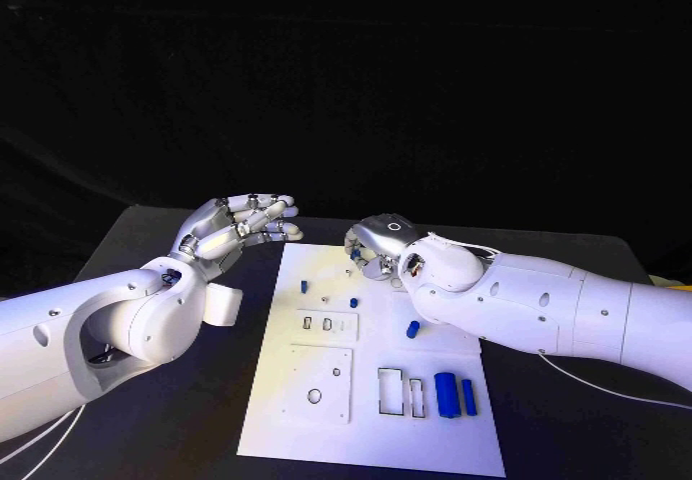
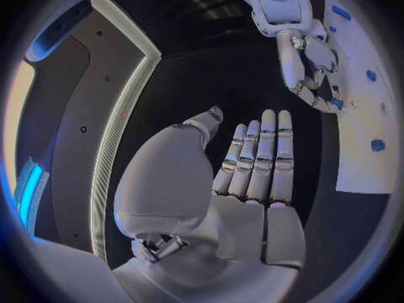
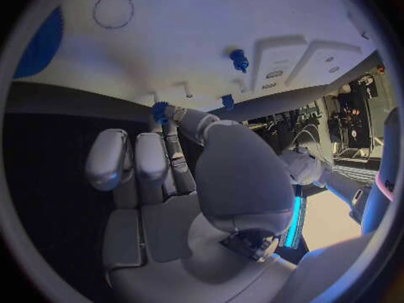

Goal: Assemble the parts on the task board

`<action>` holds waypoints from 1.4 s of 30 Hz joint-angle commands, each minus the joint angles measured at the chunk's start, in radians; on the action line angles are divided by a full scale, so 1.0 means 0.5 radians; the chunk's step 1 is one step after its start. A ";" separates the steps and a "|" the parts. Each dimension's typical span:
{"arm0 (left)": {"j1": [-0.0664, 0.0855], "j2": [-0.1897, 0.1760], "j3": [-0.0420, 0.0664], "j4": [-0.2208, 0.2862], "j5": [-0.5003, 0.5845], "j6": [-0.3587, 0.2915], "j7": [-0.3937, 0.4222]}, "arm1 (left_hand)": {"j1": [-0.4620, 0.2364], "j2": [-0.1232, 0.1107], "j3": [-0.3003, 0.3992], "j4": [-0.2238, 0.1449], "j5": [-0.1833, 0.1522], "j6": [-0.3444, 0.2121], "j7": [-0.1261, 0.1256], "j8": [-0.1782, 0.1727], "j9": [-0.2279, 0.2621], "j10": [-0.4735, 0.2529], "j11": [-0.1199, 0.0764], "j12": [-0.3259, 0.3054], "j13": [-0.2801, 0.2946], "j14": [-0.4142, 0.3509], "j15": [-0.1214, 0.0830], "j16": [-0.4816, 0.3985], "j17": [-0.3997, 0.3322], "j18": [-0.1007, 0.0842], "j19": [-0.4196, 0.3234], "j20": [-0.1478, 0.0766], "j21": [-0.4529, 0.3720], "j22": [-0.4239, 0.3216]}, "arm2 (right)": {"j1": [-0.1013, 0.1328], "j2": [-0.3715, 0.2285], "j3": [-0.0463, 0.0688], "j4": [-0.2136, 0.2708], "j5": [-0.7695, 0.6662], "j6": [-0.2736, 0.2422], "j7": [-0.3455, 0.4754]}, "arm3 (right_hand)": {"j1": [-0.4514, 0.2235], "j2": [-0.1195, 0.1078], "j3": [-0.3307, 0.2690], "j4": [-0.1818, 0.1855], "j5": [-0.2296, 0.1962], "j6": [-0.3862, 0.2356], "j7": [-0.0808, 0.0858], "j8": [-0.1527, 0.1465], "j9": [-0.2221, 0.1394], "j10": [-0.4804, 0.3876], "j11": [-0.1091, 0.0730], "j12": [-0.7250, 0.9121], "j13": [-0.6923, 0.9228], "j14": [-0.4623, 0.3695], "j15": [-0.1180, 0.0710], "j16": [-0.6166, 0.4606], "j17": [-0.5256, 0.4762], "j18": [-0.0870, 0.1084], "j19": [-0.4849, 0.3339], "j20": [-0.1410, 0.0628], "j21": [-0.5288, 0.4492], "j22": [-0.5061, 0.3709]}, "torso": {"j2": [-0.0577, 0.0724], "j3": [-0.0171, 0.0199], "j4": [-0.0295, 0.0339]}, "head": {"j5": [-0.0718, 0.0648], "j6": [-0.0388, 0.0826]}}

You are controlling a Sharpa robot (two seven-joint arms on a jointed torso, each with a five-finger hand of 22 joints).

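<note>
Pinching a small blue part (image 3: 160, 111), the right robot hand (image 1: 387, 248) hovers over the task board (image 1: 433, 440); the left robot hand (image 1: 238, 228) is spread.

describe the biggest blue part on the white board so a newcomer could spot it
Start at the white board in the middle of the black table and go to its near right corner. Two blue parts stand side by side there; the thick cylinder is the fatter one, left of a slim bar.
</note>
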 commanded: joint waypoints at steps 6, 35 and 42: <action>0.003 0.008 0.002 0.004 0.005 0.040 0.007 | -0.006 0.016 0.001 0.011 0.007 -0.019 0.097 -0.013 0.002 -0.010 -0.001 -0.011 0.003 -0.008 0.001 0.001 0.004 0.023 -0.014 0.007 -0.012 -0.002 | 0.001 0.027 0.002 -0.036 -0.021 0.000 -0.013 | 0.020 0.005 0.011 -0.001 0.008 -0.008 0.005 -0.001 0.003 0.015 -0.007 0.014 0.002 0.007 -0.004 0.010 0.002 -0.029 0.013 0.001 0.009 0.001 | 0.000 -0.0014 0.004 | -0.005 -0.007; 0.014 0.004 0.002 0.013 0.005 0.040 0.000 | -0.006 0.017 -0.002 0.013 0.007 -0.020 0.098 -0.014 0.003 -0.011 0.000 -0.012 0.003 -0.011 0.001 0.003 0.007 0.024 -0.014 0.008 -0.012 -0.004 | -0.010 0.073 -0.001 -0.123 -0.005 0.096 -0.002 | 0.011 0.001 0.012 0.002 0.008 -0.007 0.007 0.001 0.009 0.007 -0.004 0.012 -0.002 0.007 -0.001 0.014 0.003 -0.029 0.012 0.003 0.009 0.001 | 0.001 -0.0016 0.001 | 0.012 -0.046; 0.014 0.004 0.002 0.007 0.005 0.039 -0.004 | -0.006 0.017 -0.002 0.013 0.007 -0.020 0.098 -0.014 0.003 -0.011 0.000 -0.012 0.003 -0.011 0.001 0.003 0.007 0.024 -0.014 0.008 -0.012 -0.004 | -0.012 0.066 -0.002 -0.109 -0.003 0.094 -0.003 | 0.007 0.000 0.011 0.004 0.008 -0.007 0.008 0.002 0.011 0.007 -0.003 0.013 -0.002 0.007 -0.001 0.014 0.003 -0.029 0.011 0.004 0.009 0.001 | 0.002 -0.0009 0.001 | 0.015 -0.050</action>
